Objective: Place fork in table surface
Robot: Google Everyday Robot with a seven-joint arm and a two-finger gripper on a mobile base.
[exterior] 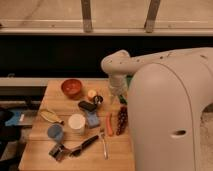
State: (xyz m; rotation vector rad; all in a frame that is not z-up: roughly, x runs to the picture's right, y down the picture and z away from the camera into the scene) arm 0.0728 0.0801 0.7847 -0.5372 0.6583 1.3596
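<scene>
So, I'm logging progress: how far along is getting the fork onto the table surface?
Done, by the look of it: the fork lies flat on the table surface, near its front edge. In hand: nothing that I can see; the end effector hangs over the table's back part, apart from the fork. Left: perhaps only pulling the arm away.

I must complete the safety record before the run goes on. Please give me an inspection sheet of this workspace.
Surface: wooden table, crowded.
Job's things: fork lies flat near the front edge, right of the black-handled tool; nothing holds it.
Clutter: red bowl, banana, white cup, blue cup, carrot.
Grippers: hand hangs over the table's far right part, well away from the fork.
Cables: nothing seen.
Surroundings: dark wall behind; robot body hides the table's right side.
</scene>
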